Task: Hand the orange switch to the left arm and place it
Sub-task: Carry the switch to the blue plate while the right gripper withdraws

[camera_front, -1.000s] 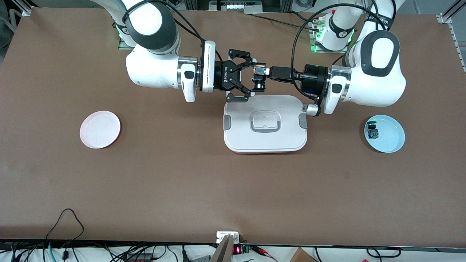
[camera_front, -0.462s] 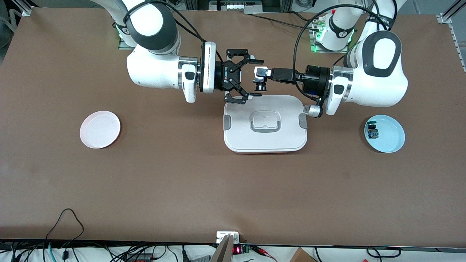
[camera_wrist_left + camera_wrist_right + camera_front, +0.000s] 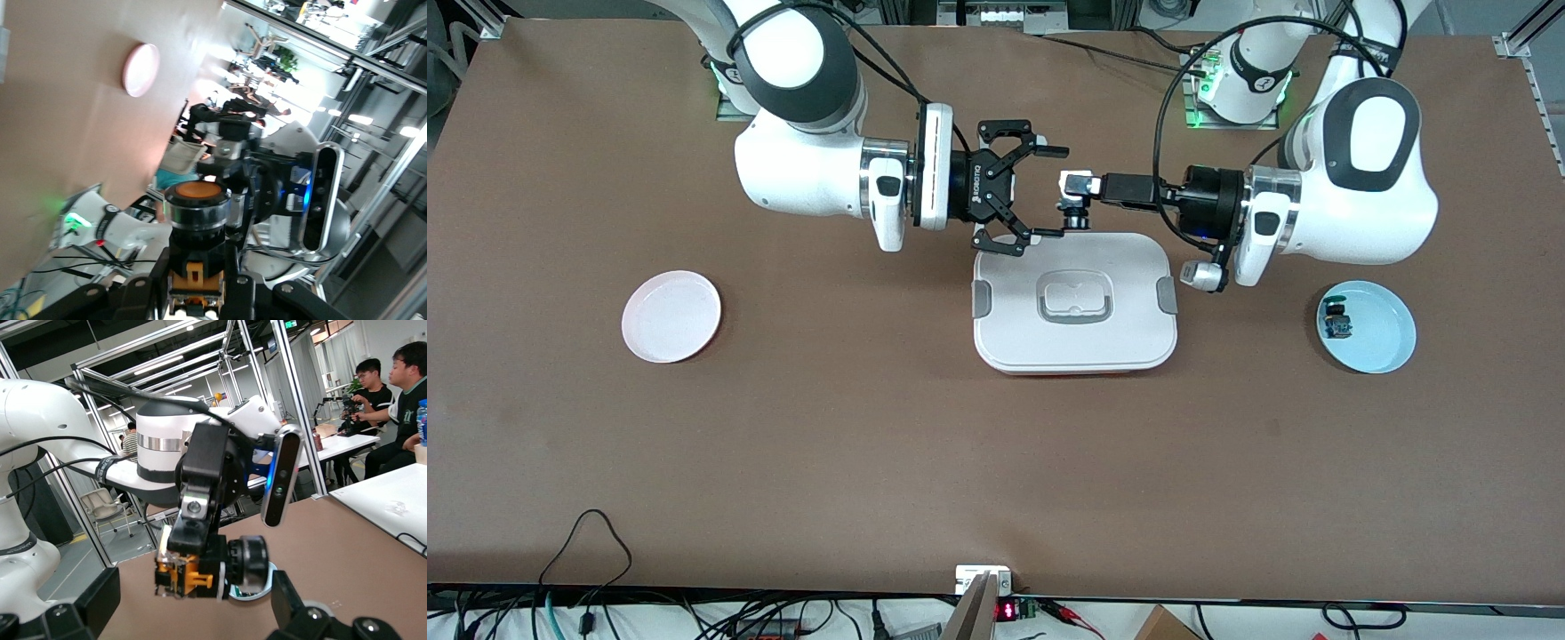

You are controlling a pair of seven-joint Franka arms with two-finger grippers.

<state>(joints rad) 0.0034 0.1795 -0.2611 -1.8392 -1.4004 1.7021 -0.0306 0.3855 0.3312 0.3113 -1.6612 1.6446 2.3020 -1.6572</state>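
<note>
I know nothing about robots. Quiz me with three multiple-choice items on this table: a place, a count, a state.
1. The tiny black-and-orange switch is:
A. on the pink plate
B. held in the air at the big white lidded box's edge farther from the front camera
C. inside the box

2. Round plates on the table:
A. one
B. two
C. four

3. The right gripper is:
A. open
B. shut on the switch
C. holding a plate

Answers: 1 B, the left gripper is shut on it; 2 B, one pink plate, one blue plate; 3 A, its jaws are spread apart.
</note>
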